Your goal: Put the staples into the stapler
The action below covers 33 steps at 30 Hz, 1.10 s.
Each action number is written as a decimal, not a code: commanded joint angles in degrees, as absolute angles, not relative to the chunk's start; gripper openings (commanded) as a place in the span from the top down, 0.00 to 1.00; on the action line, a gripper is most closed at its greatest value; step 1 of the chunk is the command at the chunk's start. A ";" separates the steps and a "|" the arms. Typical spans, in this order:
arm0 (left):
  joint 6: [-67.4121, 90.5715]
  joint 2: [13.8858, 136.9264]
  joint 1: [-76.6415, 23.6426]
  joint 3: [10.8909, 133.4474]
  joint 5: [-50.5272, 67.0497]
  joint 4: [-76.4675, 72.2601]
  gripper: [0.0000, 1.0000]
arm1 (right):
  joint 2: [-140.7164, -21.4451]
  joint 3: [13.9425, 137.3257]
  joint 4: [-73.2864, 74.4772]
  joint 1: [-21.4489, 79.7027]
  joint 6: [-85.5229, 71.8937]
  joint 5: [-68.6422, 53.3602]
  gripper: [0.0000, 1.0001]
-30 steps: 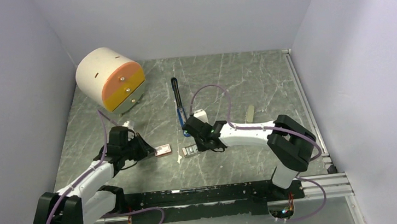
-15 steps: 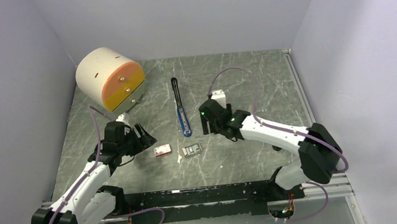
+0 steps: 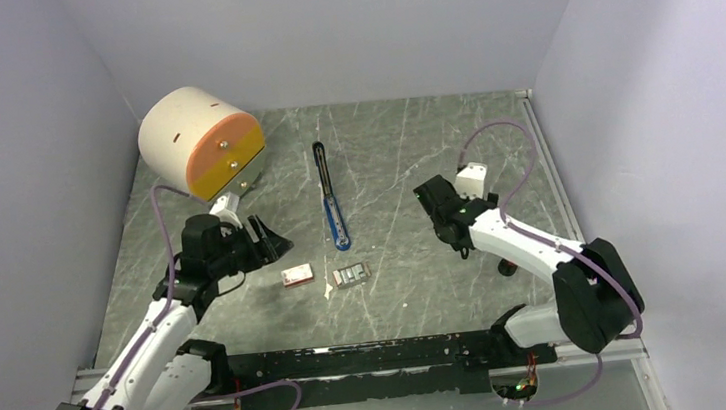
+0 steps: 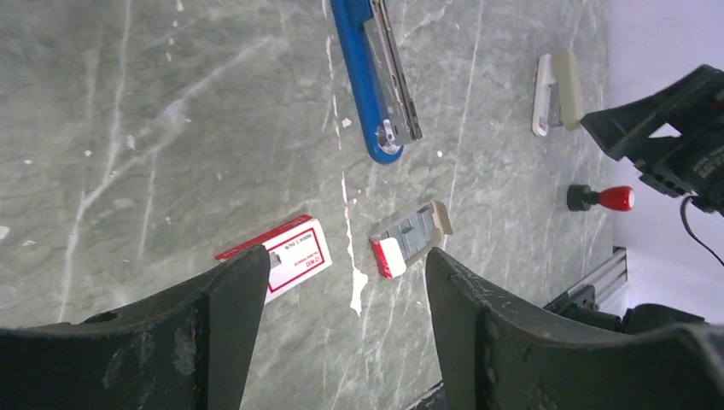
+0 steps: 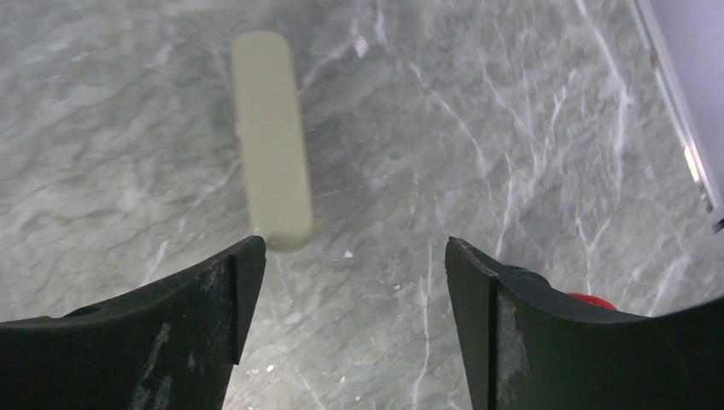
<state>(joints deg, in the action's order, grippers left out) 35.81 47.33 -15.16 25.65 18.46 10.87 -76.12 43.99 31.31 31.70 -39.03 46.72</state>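
The blue stapler [image 3: 339, 223] lies opened out flat at the table's middle, its black arm [image 3: 320, 167] pointing away; the left wrist view shows its blue end and metal channel [image 4: 373, 85]. The grey staples [image 3: 351, 274] sit in a small cardboard tray [image 4: 413, 236] just in front of it. A red and white box [image 3: 297, 276] [image 4: 292, 258] lies to the tray's left. My left gripper [image 3: 272, 238] [image 4: 346, 272] hangs open above and left of the box, holding nothing. My right gripper [image 3: 431, 204] [image 5: 354, 256] is open and empty to the stapler's right.
A white drum with an orange face [image 3: 202, 140] stands at the back left. A pale beige bar [image 5: 271, 141] [image 4: 565, 79] lies under my right gripper. A red-capped black cylinder [image 4: 601, 198] [image 3: 508, 268] sits near the right arm. A metal rail [image 3: 558, 186] borders the right edge.
Both grippers have opened. The left one backed up and away from the box. The right one left the staples tray and swung right, over the beige bar.
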 commanded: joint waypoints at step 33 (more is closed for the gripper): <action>43.04 63.86 -38.22 32.33 18.26 -5.48 0.11 | -78.77 41.60 18.50 21.40 -34.04 18.35 0.83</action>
